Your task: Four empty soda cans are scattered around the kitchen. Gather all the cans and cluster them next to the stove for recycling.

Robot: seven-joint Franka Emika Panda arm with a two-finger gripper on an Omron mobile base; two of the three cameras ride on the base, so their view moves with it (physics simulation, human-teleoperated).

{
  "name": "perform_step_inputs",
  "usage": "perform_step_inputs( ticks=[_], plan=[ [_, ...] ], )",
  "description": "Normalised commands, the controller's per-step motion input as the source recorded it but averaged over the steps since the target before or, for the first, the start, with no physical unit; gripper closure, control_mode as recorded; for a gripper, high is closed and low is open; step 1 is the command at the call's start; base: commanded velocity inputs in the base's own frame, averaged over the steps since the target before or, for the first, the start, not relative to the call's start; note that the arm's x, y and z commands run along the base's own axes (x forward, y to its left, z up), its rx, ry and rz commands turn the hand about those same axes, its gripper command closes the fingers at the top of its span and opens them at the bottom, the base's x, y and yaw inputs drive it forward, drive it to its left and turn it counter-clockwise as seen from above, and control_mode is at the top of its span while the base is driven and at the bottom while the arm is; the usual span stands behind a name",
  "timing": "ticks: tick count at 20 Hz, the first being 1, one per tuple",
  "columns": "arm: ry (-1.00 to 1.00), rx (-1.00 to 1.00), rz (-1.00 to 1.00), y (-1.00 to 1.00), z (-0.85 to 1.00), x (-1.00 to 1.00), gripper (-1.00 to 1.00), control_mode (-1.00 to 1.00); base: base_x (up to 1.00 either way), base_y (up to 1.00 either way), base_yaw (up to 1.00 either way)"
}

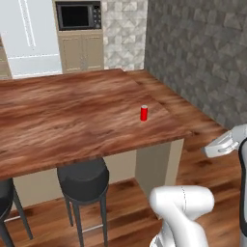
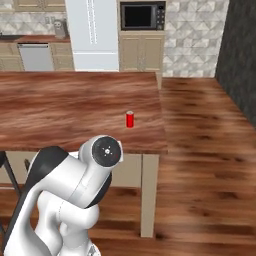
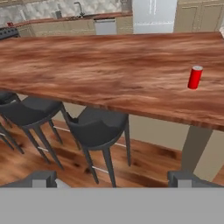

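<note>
Red can (image 1: pixel 144 113): upright, centre-right of frame, near the wooden island's (image 1: pixel 72 120) right end. Step, by my reckoning: approaching it; next a reach over the edge. Claw (image 3: pixel 112 179): spread wide, empty, well short of it. Black stools (image 3: pixel 98 127) below the counter edge, lower left.

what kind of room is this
A home kitchen, rendered: a built-in microwave over cabinets, a pale fridge, and a wooden island counter with bar stools, one red soda can on it.
</note>
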Motion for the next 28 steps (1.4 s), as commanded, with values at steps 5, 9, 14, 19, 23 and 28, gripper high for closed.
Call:
perform_step_inputs(
  ticks=[5, 9, 14, 19, 23, 28],
  plan=[
    [0.00, 0.00, 0.00, 0.00, 0.00, 0.00, -1.00, 1.00, 0.39, -0.40, 0.21],
    [0.00, 0.00, 0.00, 0.00, 0.00, 0.00, -1.00, 1.00, 0.37, -0.38, 0.20],
    [0.00, 0.00, 0.00, 0.00, 0.00, 0.00, -1.00, 1.00, 0.40, -0.27, 0.20],
    [0.00, 0.00, 0.00, 0.00, 0.00, 0.00, -1.00, 1.00, 0.44, -0.15, 0.22],
    [0.00, 0.00, 0.00, 0.00, 0.00, 0.00, -1.00, 1.00, 0.38, -0.17, 0.22],
    [0.00, 0.00, 0.00, 0.00, 0.00, 0.00, -1.00, 1.00, 0.31, -0.21, 0.20]
  ],
)
